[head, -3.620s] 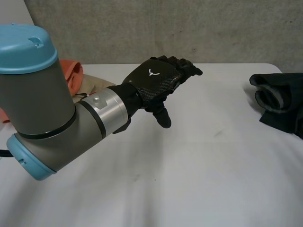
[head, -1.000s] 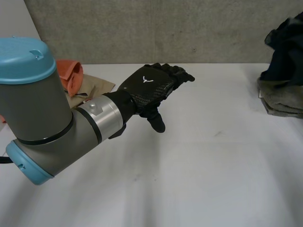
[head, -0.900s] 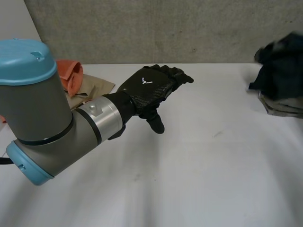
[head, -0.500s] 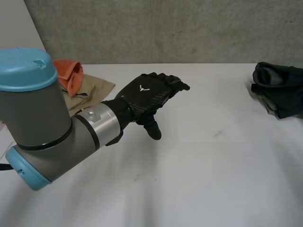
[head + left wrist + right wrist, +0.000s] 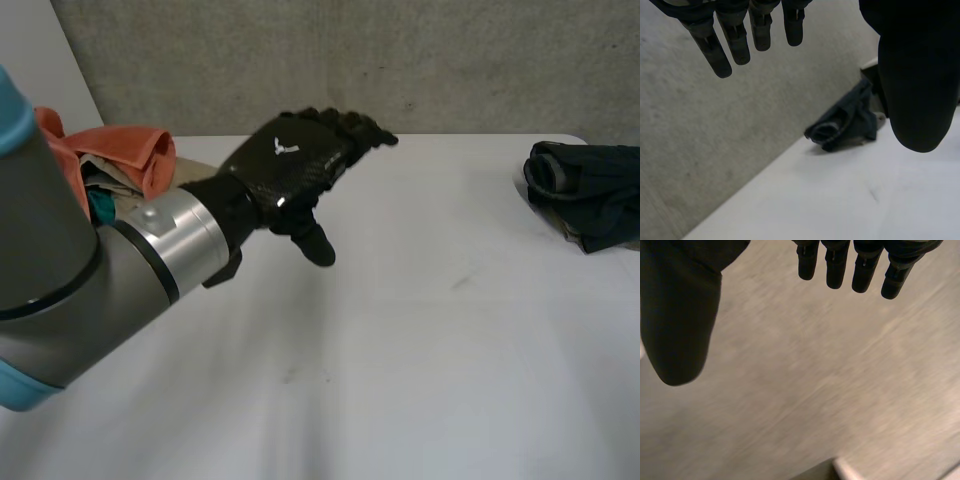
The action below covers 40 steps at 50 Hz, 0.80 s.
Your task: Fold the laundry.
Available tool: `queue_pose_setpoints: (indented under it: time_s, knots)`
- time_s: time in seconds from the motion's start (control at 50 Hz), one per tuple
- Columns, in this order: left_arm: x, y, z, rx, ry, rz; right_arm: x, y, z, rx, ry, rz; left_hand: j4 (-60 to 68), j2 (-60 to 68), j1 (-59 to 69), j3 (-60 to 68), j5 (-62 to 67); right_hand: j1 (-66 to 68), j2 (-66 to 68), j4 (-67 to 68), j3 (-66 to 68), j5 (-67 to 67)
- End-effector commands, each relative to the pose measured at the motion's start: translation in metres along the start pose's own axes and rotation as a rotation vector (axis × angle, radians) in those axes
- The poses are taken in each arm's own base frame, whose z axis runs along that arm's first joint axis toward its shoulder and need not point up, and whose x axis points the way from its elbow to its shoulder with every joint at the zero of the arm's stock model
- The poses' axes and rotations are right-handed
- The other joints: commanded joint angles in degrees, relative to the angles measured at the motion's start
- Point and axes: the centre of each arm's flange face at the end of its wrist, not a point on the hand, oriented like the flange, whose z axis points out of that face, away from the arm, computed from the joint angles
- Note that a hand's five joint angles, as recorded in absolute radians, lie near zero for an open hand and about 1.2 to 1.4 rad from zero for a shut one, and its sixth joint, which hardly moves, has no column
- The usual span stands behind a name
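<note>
A crumpled dark garment [image 5: 585,205] lies at the table's right edge; in the left wrist view the same dark garment [image 5: 845,125] sits far beyond my fingertips, by the wall. A pile of orange and tan laundry [image 5: 125,160] lies at the back left, partly behind my left arm. My left hand [image 5: 295,165] hovers open above the table's middle-left, fingers straight and thumb spread, holding nothing; its thumb [image 5: 917,75] and fingers [image 5: 735,40] stand apart. My right hand [image 5: 680,315] is open and empty, its fingers [image 5: 835,262] straight and pointing at the grey wall.
The white table [image 5: 420,350] stretches bare between the laundry pile and the dark garment. A grey wall [image 5: 400,60] runs along the table's far edge. My left arm [image 5: 90,280] covers the near left part of the table.
The dark garment, held up in the air at the far right a second ago, now rests on the table's right edge. My left arm has risen and swung slightly left, uncovering more of the pile.
</note>
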Motion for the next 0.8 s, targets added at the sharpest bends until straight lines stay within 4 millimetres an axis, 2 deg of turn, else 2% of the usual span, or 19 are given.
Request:
queue_pose_setpoints:
  time_s: [0.02,0.04,0.06,0.08,0.12,0.14,0.18,0.2,0.26,0.36,0.48,0.5,0.58,0.62,0.68,0.7,0.72,0.76,0.8]
  knots:
    - [-0.022,-0.037,-0.003,0.129,-0.097,-0.016,-0.070,-0.113,-0.040,0.328,-0.099,0.126,0.91,1.75,2.18,0.24,-0.04,-2.81,-1.94,-2.28,-1.90,-2.77]
    - [-0.027,-0.041,-0.004,0.145,-0.128,-0.020,-0.083,-0.122,-0.051,0.353,-0.141,0.151,0.91,1.75,2.18,0.24,-0.04,-2.81,-1.94,-2.28,-1.90,-2.77]
    - [-0.035,-0.045,-0.005,0.160,-0.170,-0.024,-0.114,-0.133,-0.074,0.393,-0.253,0.196,0.91,1.75,2.18,0.24,-0.04,-2.81,-1.94,-2.28,-1.90,-2.77]
    - [-0.055,-0.053,-0.010,0.190,-0.273,-0.028,-0.126,-0.136,-0.085,0.406,-0.305,0.212,1.08,1.91,2.35,0.41,0.13,-2.81,-1.94,-2.28,-1.90,-2.77]
    - [-0.077,-0.058,-0.017,0.207,-0.385,-0.024,-0.152,-0.139,-0.109,0.418,-0.416,0.235,1.08,1.92,2.35,0.41,0.13,-2.81,-1.94,-2.28,-1.90,-2.77]
    - [-0.096,-0.058,-0.022,0.205,-0.479,-0.012,-0.175,-0.142,-0.135,0.433,-0.523,0.244,1.08,1.92,2.35,0.41,0.13,-2.81,-1.94,-2.28,-1.90,-2.77]
    - [-0.115,-0.054,-0.027,0.192,-0.566,0.004,-0.195,-0.140,-0.161,0.423,-0.622,0.257,0.75,1.58,2.02,0.08,-0.20,-2.81,-1.94,-2.28,-1.90,-2.77]
    - [-0.125,-0.050,-0.029,0.178,-0.603,0.013,-0.214,-0.135,-0.184,0.406,-0.712,0.267,0.58,1.41,1.85,-0.09,-0.37,-2.81,-1.94,-2.28,-1.90,-2.77]
    - [-0.171,-0.021,-0.034,0.068,-0.719,0.085,-0.233,-0.124,-0.213,0.366,-0.803,0.262,0.41,1.24,1.68,-0.26,-0.54,-2.81,-1.94,-2.28,-1.90,-2.77]
    - [-0.237,0.056,-0.030,-0.191,-0.800,0.226,-0.268,-0.083,-0.256,0.264,-0.942,0.171,0.24,1.08,1.51,-0.43,-0.71,-2.81,-1.94,-2.28,-1.90,-2.77]
    - [-0.295,0.125,-0.012,-0.296,-0.785,0.376,-0.280,-0.060,-0.276,0.232,-0.988,0.047,1.08,1.91,2.35,0.41,0.13,-2.81,-1.94,-2.28,-1.90,-2.77]
    - [-0.313,0.140,-0.011,-0.299,-0.797,0.414,-0.280,-0.057,-0.277,0.224,-0.988,0.043,1.08,1.92,2.35,0.41,0.13,-2.81,-1.94,-2.28,-1.90,-2.77]
    - [-0.357,0.167,-0.017,-0.255,-0.848,0.509,-0.279,-0.047,-0.282,0.184,-0.998,0.037,1.75,2.58,3.02,1.08,0.80,-2.81,-1.94,-2.28,-1.90,-2.77]
    - [-0.368,0.180,-0.017,-0.242,-0.861,0.530,-0.279,-0.044,-0.285,0.172,-1.005,0.034,2.92,3.76,4.19,2.25,1.97,-2.81,-1.94,-2.28,-1.90,-2.77]
    - [-0.380,0.200,-0.015,-0.226,-0.877,0.551,-0.279,-0.038,-0.291,0.156,-1.021,0.027,24.02,24.86,25.29,23.35,23.07,-2.81,-1.94,-2.28,-1.90,-2.77]
    - [-0.380,0.202,-0.014,-0.223,-0.879,0.555,-0.279,-0.038,-0.292,0.156,-1.022,0.026,37.62,38.45,38.88,36.94,36.66,-2.81,-1.94,-2.28,-1.90,-2.77]
    - [-0.380,0.200,-0.011,-0.207,-0.882,0.569,-0.279,-0.036,-0.293,0.150,-1.025,0.025,66.89,67.73,68.16,66.22,65.94,-2.81,-1.94,-2.28,-1.90,-2.77]
    - [-0.377,0.198,-0.008,-0.198,-0.881,0.575,-0.279,-0.036,-0.293,0.150,-1.026,0.027,68.34,69.18,69.61,67.67,67.39,-2.81,-1.94,-2.28,-1.90,-2.77]
    - [-0.367,0.182,0.001,-0.159,-0.885,0.590,-0.280,-0.036,-0.292,0.155,-1.022,0.027,68.34,69.18,69.61,67.67,67.39,-2.81,-1.94,-2.28,-1.90,-2.77]
